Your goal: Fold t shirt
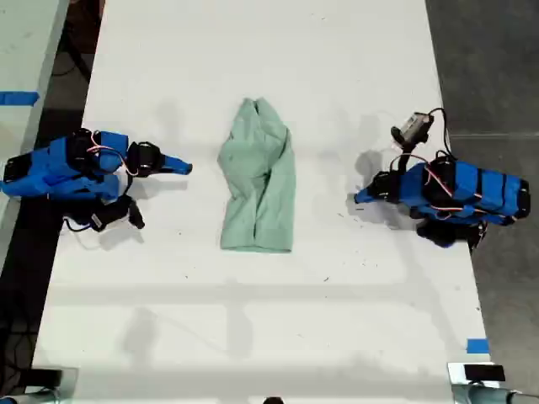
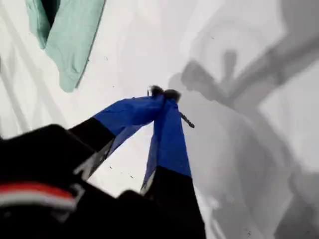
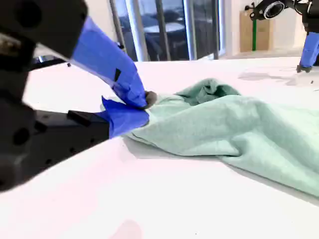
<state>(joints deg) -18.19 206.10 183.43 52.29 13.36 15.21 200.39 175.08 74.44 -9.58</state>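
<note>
Folded t shirt (image 1: 259, 181) between claws

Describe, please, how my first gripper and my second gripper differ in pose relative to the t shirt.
My first gripper points down at bare table, with the t shirt well away from it. My second gripper lies low along the table, with the cloth close behind its tips. The first wrist view catches only one end of the shirt, the second its bunched bulk. Both grippers are shut and hold nothing.

My first gripper (image 2: 163, 94), the end effector, is showing two blue jaws meeting at their tips above the white worktop (image 2: 239, 164). The pale mint-green t shirt (image 2: 70, 35) is lying apart from it, untouched.
</note>
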